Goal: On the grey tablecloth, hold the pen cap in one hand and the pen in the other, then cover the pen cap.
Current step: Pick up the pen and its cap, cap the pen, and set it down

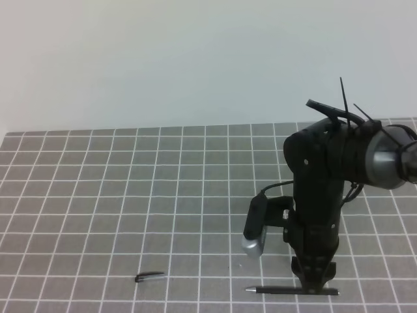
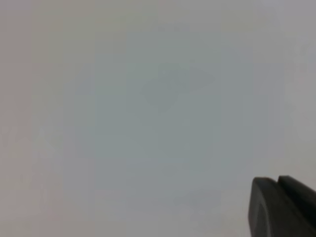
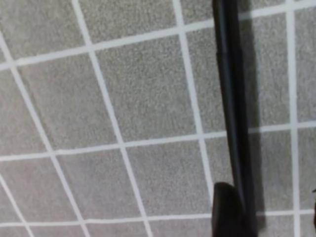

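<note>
One pen, one cap, right gripper down at the pen.

The right gripper [image 1: 315, 287] straddles the single pen [image 1: 280, 289], whose tip points to its left; whether it has closed is unclear. One pen cap [image 1: 149, 277] lies farther left on the grey tablecloth [image 1: 130, 195]. The left gripper [image 2: 284, 207] faces blank wall, spread unreadable.

pens: one, the pen [image 1: 293, 291]
pen caps: one, the pen cap [image 1: 149, 277]
tablecloths: one, the grey tablecloth [image 1: 130, 195]
</note>
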